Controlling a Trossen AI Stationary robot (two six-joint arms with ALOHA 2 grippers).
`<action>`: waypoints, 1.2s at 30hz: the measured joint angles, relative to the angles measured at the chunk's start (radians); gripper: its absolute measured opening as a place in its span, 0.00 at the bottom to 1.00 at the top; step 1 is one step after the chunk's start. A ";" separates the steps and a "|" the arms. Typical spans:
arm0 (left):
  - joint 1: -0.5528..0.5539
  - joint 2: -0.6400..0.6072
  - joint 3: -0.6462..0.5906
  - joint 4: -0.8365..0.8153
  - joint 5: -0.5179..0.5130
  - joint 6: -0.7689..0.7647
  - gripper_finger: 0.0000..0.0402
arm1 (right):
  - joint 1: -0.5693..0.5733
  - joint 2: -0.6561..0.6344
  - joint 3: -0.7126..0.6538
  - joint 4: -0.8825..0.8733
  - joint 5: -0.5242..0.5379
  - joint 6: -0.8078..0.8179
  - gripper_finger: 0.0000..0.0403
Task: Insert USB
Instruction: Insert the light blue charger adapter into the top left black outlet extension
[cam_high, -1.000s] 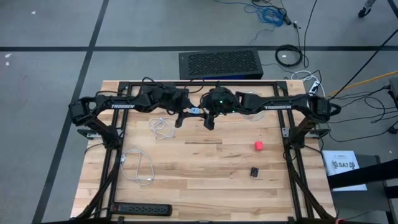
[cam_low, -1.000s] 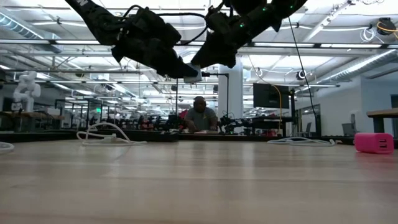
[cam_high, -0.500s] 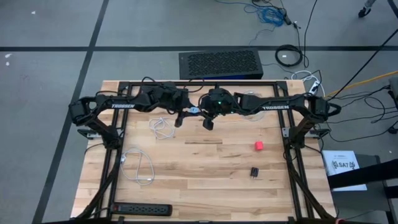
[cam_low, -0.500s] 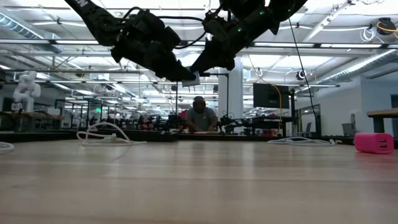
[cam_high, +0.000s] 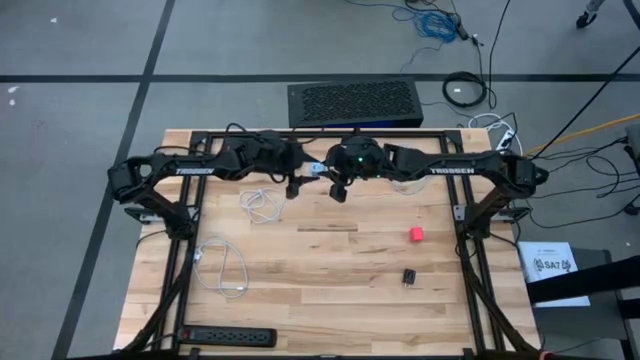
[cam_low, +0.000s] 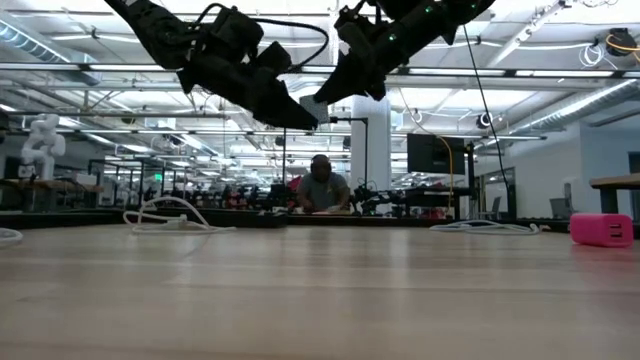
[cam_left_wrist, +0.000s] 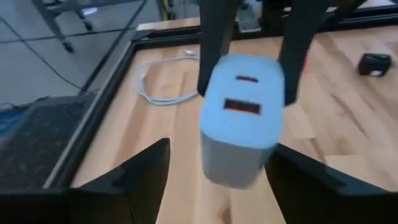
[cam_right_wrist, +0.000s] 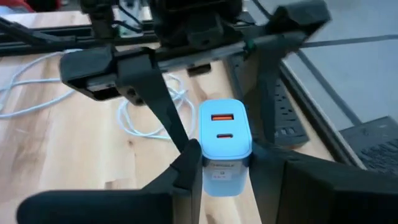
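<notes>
Above the upper middle of the tabletop (cam_high: 330, 260), two dark arms meet nose to nose over a pale blue charger (cam_right_wrist: 224, 146). From the frame's left, the left gripper (cam_left_wrist: 217, 180) stands spread wide, its fingers (cam_left_wrist: 134, 177) clear on either side of the charger and no longer touching it. From the right, the right gripper (cam_right_wrist: 225, 163) pinches the charger's lower body, ports facing up and out. A white cable (cam_high: 262, 206) lies coiled on the tabletop just below the left arm, nearer that arm than the right; its plug cannot be made out. The charger hangs well above the wood, ports tilted toward the left arm's side.
</notes>
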 joint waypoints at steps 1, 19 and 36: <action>0.000 -0.015 0.000 -0.015 -0.016 0.011 0.65 | -0.001 -0.004 0.000 -0.015 0.011 -0.006 0.18; 0.333 -0.079 -0.003 -0.555 -0.627 0.142 0.10 | -0.039 -0.048 0.000 -0.089 0.032 -0.022 0.18; 0.297 0.213 0.002 -0.458 -0.570 0.123 0.03 | -0.044 -0.047 -0.070 -0.100 -0.007 -0.002 0.18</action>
